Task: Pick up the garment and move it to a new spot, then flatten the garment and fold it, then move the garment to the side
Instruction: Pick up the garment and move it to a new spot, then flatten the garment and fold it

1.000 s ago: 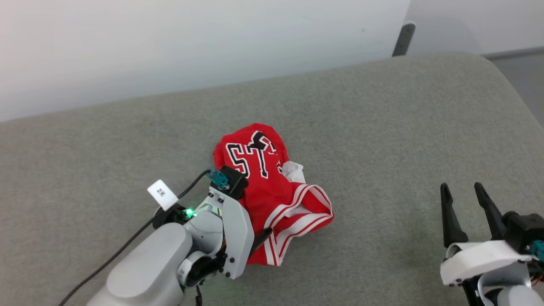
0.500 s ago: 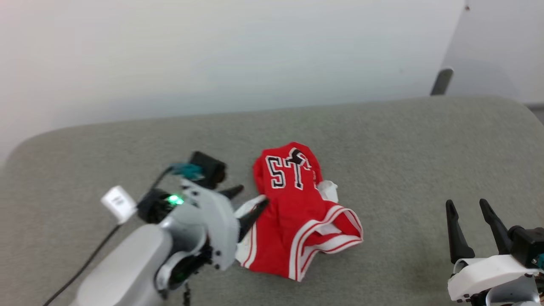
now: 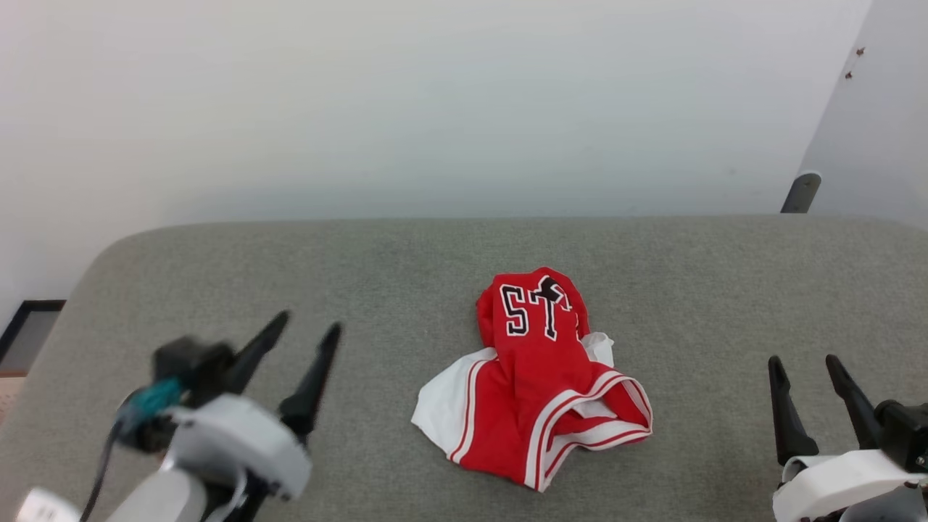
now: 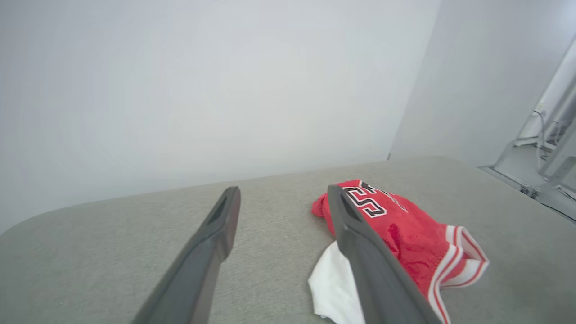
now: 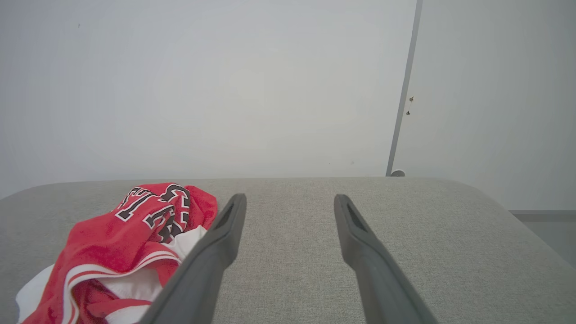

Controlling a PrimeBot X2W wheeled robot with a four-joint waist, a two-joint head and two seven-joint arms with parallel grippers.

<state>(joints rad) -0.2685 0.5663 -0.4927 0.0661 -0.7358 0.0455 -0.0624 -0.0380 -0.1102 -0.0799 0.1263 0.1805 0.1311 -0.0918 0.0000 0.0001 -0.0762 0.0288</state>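
Note:
The garment (image 3: 540,380), a red jersey with black white-outlined lettering and striped white trim, lies crumpled in a heap at the middle of the grey padded surface (image 3: 406,275). A white panel pokes out at its left edge. My left gripper (image 3: 308,326) is open at the lower left, well apart from the cloth. In the left wrist view the garment (image 4: 405,234) lies just right of the open fingers (image 4: 216,229). My right gripper (image 3: 805,359) stands open at the lower right, nothing between its fingers. The right wrist view has the garment (image 5: 117,234) to the left.
A pale wall (image 3: 435,109) runs close behind the grey surface. A dark post (image 3: 797,192) stands at the back right corner. The surface's rounded left end (image 3: 94,268) drops off beside a dark-framed patch of floor (image 3: 25,326).
My left gripper has let go of the garment and drawn back to the left, fingers now pointing forward. The head camera turned, shifting the picture. The garment lies as it did before.

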